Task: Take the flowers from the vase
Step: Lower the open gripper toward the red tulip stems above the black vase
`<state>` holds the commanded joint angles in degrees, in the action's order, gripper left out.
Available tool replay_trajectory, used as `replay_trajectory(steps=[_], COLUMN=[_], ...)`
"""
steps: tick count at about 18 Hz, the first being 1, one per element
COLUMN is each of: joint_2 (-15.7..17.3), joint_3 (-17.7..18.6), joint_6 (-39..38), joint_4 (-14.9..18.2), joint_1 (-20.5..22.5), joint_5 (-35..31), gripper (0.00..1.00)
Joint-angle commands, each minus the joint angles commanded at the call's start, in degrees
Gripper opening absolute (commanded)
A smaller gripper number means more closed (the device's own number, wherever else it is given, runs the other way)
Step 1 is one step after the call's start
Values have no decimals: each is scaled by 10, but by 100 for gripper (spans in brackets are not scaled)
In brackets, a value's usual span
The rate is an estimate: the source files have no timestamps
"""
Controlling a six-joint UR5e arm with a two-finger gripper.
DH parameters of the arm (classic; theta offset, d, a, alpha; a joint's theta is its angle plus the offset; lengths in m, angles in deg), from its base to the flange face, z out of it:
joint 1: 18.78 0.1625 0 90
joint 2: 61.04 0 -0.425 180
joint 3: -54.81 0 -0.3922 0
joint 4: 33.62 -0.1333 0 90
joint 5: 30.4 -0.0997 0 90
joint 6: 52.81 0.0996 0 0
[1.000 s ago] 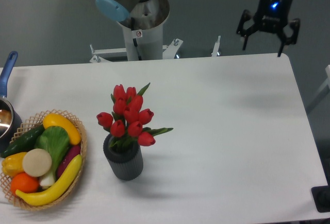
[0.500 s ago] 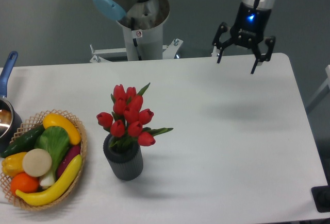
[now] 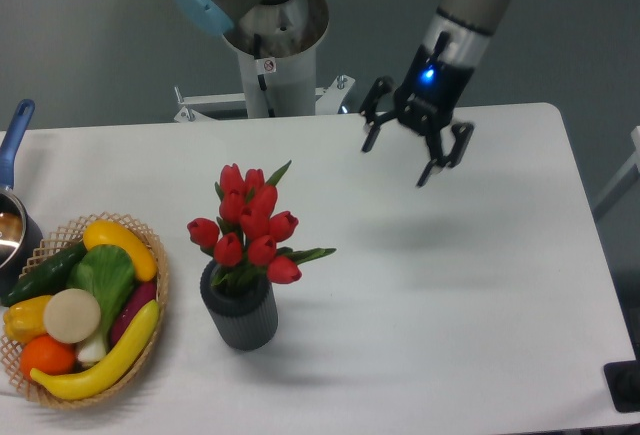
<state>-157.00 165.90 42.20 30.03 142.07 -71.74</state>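
Gripper (image 3: 397, 162) agape, far from flowers (image 3: 255, 224)

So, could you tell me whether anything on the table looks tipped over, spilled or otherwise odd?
Nothing stands out. The vase stands upright with the flowers in it, the basket holds its fruit and vegetables tidily, and the open claw hangs above the table, apart from everything.

A robotics lab: a bare white table (image 3: 480, 285) stands on grey flooring, with the arm's metal pedestal (image 3: 272, 55) bolted just behind its far edge, and plastic-looking props on top.
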Motion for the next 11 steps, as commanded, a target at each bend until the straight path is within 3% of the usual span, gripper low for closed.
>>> replay_trajectory(steps=[3, 8, 11], joint_2=[-27, -48, -56], joint_3=[13, 21, 37], joint_6=[-5, 0, -1], joint_4=[-59, -77, -115], joint_1=[-29, -62, -72], joint_5=[84, 132, 147], gripper=[100, 100, 100])
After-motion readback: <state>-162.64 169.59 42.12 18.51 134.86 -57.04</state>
